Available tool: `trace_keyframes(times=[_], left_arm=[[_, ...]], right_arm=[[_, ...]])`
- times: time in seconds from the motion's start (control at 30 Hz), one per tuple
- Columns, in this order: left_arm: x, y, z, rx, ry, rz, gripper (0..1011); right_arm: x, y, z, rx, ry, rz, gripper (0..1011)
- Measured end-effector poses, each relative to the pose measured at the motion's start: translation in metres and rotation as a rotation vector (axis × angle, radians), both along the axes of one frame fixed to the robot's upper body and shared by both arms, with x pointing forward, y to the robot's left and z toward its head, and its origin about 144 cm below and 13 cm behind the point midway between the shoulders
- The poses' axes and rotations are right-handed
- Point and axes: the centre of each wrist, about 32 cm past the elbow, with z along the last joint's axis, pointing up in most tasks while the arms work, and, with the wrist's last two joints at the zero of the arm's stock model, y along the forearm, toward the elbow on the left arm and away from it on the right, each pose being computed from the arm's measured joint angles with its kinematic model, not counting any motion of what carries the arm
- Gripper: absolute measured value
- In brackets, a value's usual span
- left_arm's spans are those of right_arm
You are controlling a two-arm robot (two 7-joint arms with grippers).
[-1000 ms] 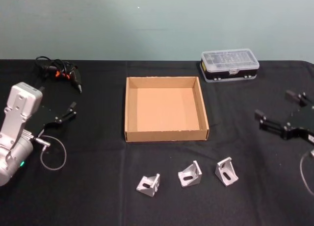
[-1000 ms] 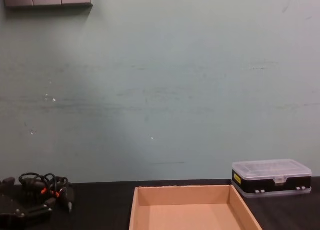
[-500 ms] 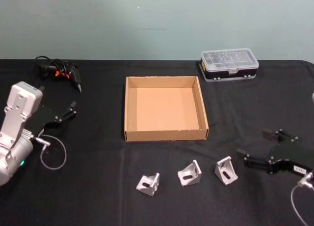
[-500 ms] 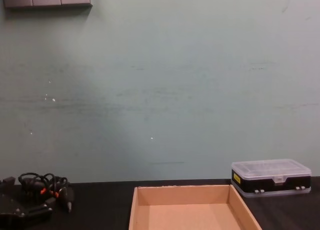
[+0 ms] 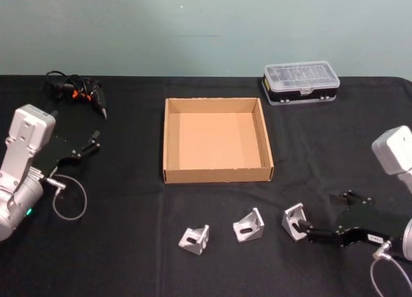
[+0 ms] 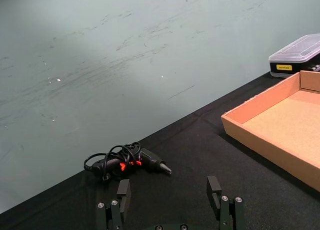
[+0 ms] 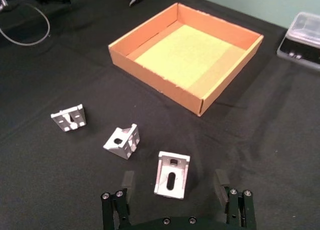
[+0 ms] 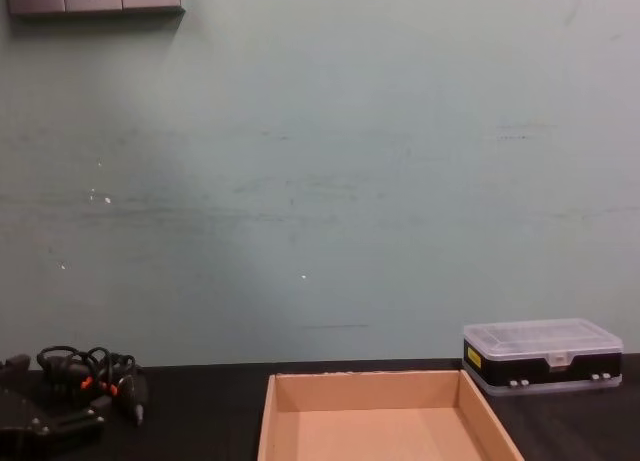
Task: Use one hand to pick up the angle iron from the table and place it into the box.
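1. My right gripper [image 5: 320, 214] sits low near the worktop's [image 5: 129, 258] near edge, fingers apart.
2. The rightmost angle iron [image 5: 295, 222] lies on the worktop just ahead of them, not clamped.
3. The box [image 5: 219, 176] stands mid-worktop, beyond it.
4. My left gripper [image 5: 94, 143] hangs near the left edge, fingers apart.

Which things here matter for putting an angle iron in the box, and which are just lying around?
Job: right angle iron, just ahead of the open right gripper; middle angle iron; left angle iron; box; table.
Lying about: clear-lidded black case; cable bundle; left gripper, parked open at left.
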Motion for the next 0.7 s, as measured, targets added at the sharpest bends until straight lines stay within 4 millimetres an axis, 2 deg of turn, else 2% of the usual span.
trace_keyframes(times=[0.7], left_arm=[[0.000, 0.000, 0.000, 0.000, 0.000, 0.000, 1000]], right_arm=[[0.020, 0.016, -0.018, -0.021, 0.038, 0.008, 1000]])
